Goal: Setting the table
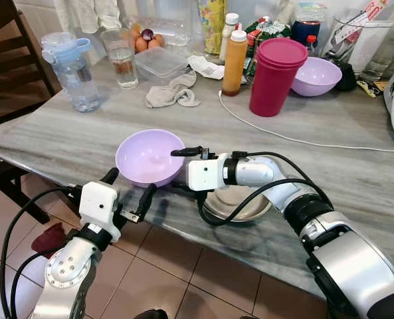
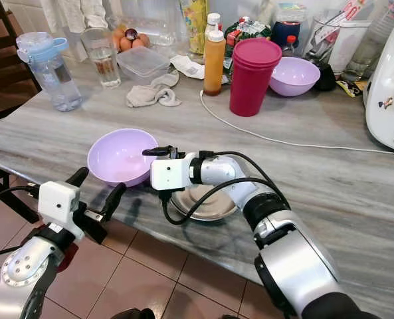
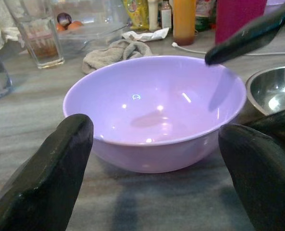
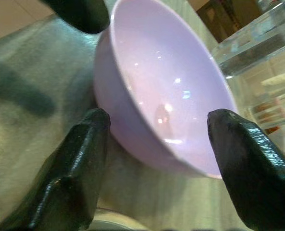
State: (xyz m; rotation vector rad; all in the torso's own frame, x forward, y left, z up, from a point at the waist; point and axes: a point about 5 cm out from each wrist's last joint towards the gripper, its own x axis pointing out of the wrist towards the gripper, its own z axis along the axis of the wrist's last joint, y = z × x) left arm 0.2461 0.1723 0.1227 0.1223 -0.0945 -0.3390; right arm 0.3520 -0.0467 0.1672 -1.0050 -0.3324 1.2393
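A lilac plastic bowl [image 1: 147,156] stands upright near the table's front edge. My right gripper [image 1: 177,169] is open at its right side: one finger reaches over the rim and the other sits low against the outer wall, as the right wrist view shows around the bowl [image 4: 152,86]. My left gripper [image 1: 127,187] is open over the table just inside its front edge, level with the bowl [image 3: 156,110] and pointing at it without touching. A steel bowl [image 1: 240,203] lies on the table under my right forearm, beside the lilac one.
Further back stand a pink tumbler [image 1: 275,76], a second lilac bowl [image 1: 315,75], an orange bottle [image 1: 234,60], a water bottle [image 1: 70,70], a glass [image 1: 122,58] and a crumpled cloth [image 1: 173,93]. A white cable [image 1: 303,139] crosses the table. A dark chair [image 1: 7,60] is at the left.
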